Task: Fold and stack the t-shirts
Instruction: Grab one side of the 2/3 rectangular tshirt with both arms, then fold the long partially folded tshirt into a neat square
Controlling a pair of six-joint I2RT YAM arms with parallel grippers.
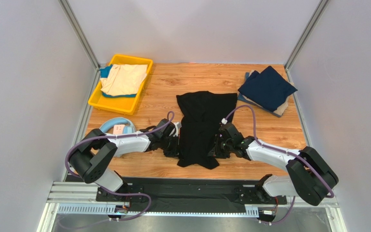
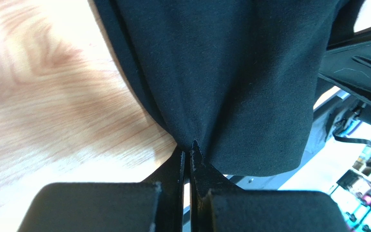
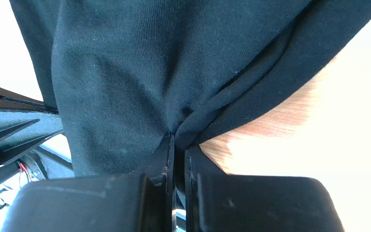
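A large black t-shirt (image 1: pixel 202 126) lies lengthwise in the middle of the wooden table, folded narrow. My left gripper (image 1: pixel 175 145) is shut on its left edge near the lower end; the left wrist view shows the cloth (image 2: pixel 221 77) pinched at the fingertips (image 2: pixel 188 147). My right gripper (image 1: pixel 218 145) is shut on the shirt's right edge; the right wrist view shows bunched cloth (image 3: pixel 139 77) pinched at the fingertips (image 3: pixel 177 140). A navy t-shirt (image 1: pixel 267 87) lies on a beige one at the back right. A cream t-shirt (image 1: pixel 123 78) lies in the yellow tray.
The yellow tray (image 1: pixel 95 100) stands at the back left, with a blue cloth under the cream shirt. Light-blue headphones (image 1: pixel 117 126) lie beside the left arm. Grey walls close in both sides and the back. A black rail runs along the near edge.
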